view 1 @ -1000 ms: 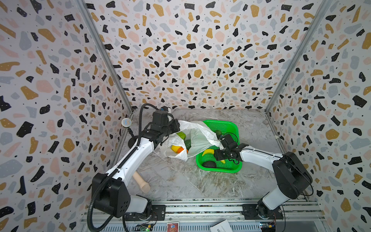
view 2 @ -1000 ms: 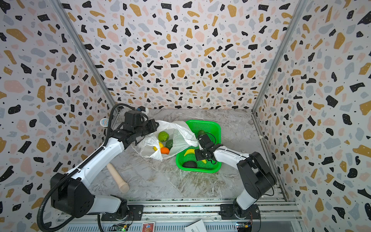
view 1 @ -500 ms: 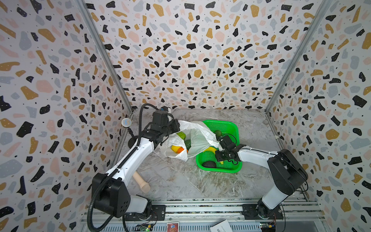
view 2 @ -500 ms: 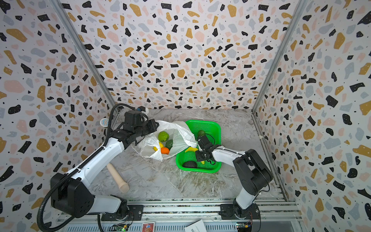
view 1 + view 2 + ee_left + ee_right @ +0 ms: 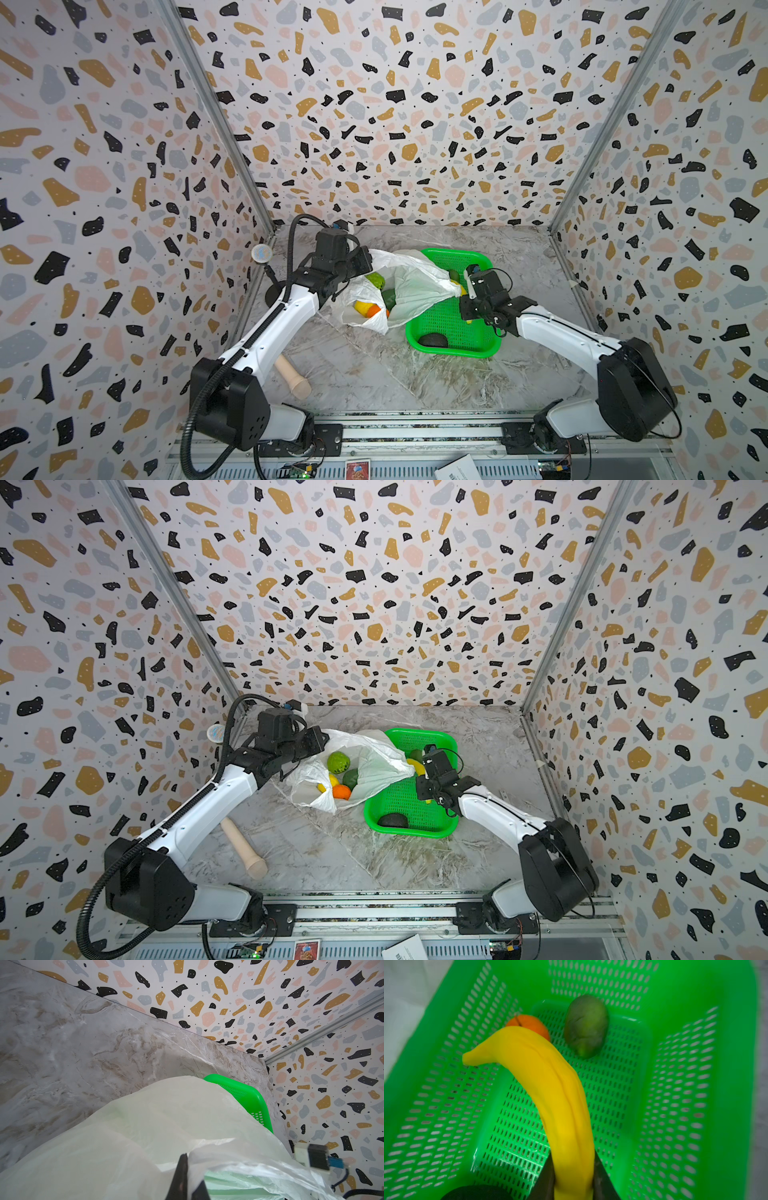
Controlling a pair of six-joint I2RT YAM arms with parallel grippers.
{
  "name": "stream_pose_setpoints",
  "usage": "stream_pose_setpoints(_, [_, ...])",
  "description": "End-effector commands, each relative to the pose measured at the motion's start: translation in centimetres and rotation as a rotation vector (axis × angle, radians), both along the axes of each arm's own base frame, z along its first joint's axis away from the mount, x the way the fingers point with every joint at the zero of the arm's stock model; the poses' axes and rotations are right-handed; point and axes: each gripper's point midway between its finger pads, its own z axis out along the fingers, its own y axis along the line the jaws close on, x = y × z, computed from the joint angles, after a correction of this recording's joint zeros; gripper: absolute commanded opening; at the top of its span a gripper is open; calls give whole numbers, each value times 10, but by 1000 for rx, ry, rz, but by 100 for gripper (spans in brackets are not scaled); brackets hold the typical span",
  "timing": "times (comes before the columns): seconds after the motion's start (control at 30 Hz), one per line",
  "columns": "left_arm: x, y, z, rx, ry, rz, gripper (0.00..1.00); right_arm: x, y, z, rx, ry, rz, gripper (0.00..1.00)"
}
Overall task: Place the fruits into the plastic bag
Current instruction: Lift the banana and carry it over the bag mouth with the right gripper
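The white plastic bag (image 5: 415, 286) lies open on its side left of the green basket (image 5: 453, 353). My left gripper (image 5: 188, 1167) is shut on the bag's edge and holds the mouth up. Inside the bag I see a light green bumpy fruit (image 5: 337, 761), a dark green avocado (image 5: 350, 778), a lemon (image 5: 333, 778) and an orange (image 5: 341, 791). My right gripper (image 5: 572, 1180) is shut on the yellow banana (image 5: 550, 1084) inside the basket. Beyond the banana lie an orange (image 5: 529, 1024) and a green avocado (image 5: 585, 1024). A blackish avocado (image 5: 392, 820) sits in the basket's near corner.
A beige peg-like cylinder (image 5: 293, 374) lies on the marble floor beside the left arm. A blue toy microphone (image 5: 262, 252) stands by the left wall. Patterned walls close in the back and both sides.
My right gripper has closed its jaws on the banana in the basket and risen slightly. The left arm and the bag have not moved.
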Motion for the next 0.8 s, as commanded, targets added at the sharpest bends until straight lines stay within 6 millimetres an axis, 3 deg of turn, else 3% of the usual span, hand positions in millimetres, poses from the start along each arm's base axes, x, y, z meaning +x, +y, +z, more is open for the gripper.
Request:
stream_pose_setpoints(0.0, [1, -3, 19, -12, -54, -10, 0, 0, -38, 23, 1, -55, -130, 23])
stream_pose_setpoints(0.17, [2, -4, 20, -14, -58, -14, 0, -1, -66, 87, 68, -234, -238, 22])
stream_pose_setpoints(0.3, [2, -4, 20, -13, -56, -15, 0, -6, -54, 161, 164, -427, -179, 23])
stream_pose_setpoints(0.43, [2, -4, 19, -14, -53, -16, 0, -24, -7, 235, 203, -607, -13, 24])
stream_pose_setpoints(0.53, [2, -4, 18, -14, -51, -16, 0, -45, 46, 269, 225, -680, 146, 25])
stream_pose_setpoints(0.63, [1, -3, 18, -14, -52, -14, 0, -62, 99, 276, 238, -679, 294, 26])
stream_pose_setpoints(0.77, [0, -3, 19, -12, -55, -12, 0, -71, 149, 253, 290, -594, 432, 26])
